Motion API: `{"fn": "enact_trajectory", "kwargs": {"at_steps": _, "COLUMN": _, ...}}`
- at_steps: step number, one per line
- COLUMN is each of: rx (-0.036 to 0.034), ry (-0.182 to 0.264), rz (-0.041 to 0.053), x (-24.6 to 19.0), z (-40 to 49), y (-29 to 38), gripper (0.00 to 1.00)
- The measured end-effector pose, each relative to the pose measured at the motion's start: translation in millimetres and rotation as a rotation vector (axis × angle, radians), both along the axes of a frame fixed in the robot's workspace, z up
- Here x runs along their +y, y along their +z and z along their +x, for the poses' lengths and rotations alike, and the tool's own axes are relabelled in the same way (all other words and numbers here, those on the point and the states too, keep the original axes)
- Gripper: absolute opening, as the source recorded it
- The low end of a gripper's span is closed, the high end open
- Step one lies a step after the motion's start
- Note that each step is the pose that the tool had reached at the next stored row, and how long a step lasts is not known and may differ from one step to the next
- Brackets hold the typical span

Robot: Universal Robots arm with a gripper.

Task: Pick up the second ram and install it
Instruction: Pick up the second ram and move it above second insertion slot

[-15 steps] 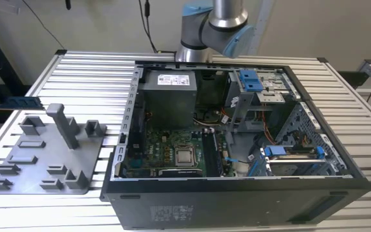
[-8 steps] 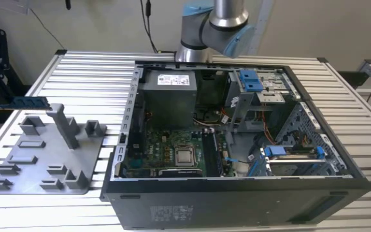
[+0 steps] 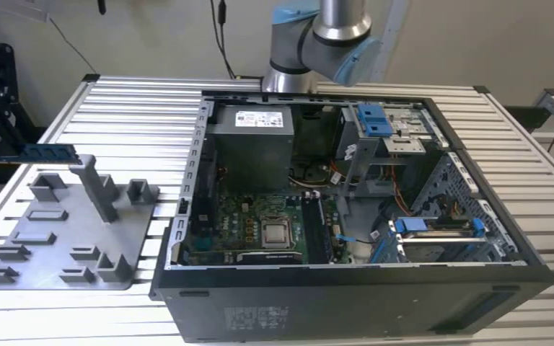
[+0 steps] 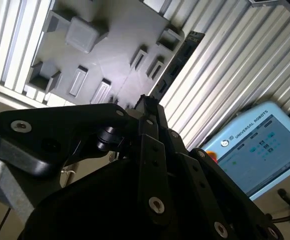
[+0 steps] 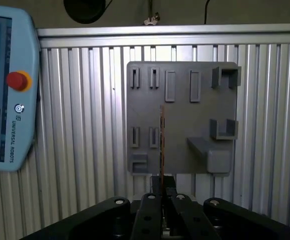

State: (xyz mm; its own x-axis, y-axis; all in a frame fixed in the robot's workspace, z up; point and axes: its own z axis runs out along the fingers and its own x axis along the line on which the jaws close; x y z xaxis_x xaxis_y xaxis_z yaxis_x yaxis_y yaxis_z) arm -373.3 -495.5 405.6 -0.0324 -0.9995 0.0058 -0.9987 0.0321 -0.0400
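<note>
Clamps the second ram near its middle between the fingers of the gripper — edge-on in the first wrist view. Holds it raised over the grey tray, near the tall upright block. Hangs on the tray side away from the open computer case — motherboard exposed.

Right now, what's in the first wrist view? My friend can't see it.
The robot's hand holds the second ram edge-on, a thin line seen against a grey tray with upright blocks. The tray lies on a ribbed metal table, a pale blue teach pendant with a red button nearby.
</note>
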Motion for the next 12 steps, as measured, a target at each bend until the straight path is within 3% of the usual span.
{"fn": "enact_trajectory", "kwargs": {"at_steps": 12, "rx": 0.0001, "ry": 0.0, "rz": -0.0001, "x": 0.0, "z": 3.3, "y": 0.1, "gripper": 0.14}}
